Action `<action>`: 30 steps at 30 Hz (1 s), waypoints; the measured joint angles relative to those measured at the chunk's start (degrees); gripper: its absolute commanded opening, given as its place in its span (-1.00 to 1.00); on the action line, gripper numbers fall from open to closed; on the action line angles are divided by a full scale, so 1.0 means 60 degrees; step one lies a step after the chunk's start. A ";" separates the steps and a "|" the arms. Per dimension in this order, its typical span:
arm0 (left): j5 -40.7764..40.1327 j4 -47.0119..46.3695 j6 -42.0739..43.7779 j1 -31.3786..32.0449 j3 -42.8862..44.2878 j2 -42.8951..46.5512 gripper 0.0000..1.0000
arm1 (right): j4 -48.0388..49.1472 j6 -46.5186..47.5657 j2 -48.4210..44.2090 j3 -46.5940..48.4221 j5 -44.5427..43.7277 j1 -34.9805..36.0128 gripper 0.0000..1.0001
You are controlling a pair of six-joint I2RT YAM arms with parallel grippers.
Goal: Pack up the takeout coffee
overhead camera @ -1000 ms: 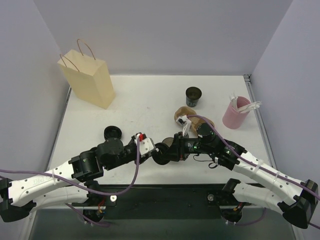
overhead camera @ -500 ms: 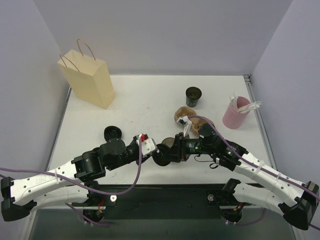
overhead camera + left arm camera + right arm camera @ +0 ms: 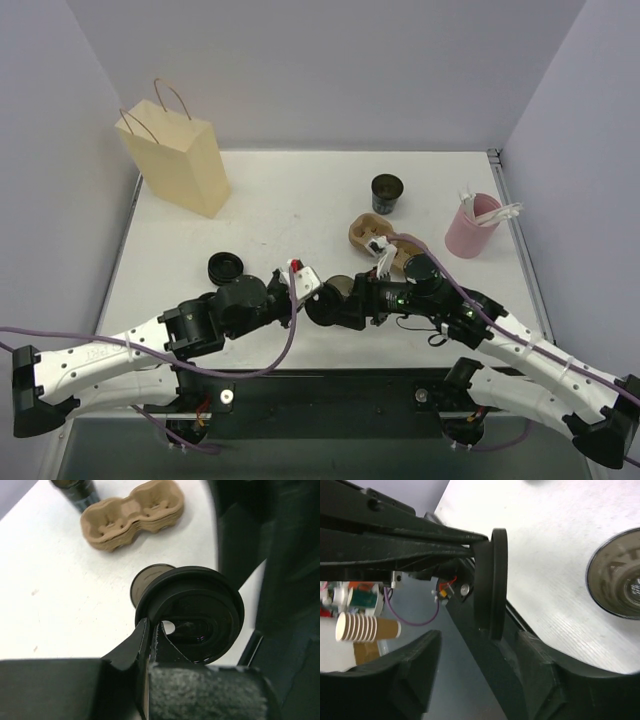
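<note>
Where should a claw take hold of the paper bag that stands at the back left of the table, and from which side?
Take it by the loop handles, coming from straight above. The paper bag stands upright and its handles rise free over the top edge, so a claw can probably close across them. The flat walls are too wide to pinch and would likely crumple.
</note>
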State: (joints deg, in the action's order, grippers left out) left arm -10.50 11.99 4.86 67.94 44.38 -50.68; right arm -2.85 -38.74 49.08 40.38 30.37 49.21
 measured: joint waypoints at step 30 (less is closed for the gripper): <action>-0.2033 0.5708 -0.6251 -0.1169 0.6306 -0.6900 -1.00 | -0.5278 0.0022 -0.2816 0.0645 -0.6987 -0.0007 0.76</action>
State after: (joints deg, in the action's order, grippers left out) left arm -22.70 46.24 -32.64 60.93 82.21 -92.07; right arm -34.52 -38.61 32.18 44.25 -11.55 49.17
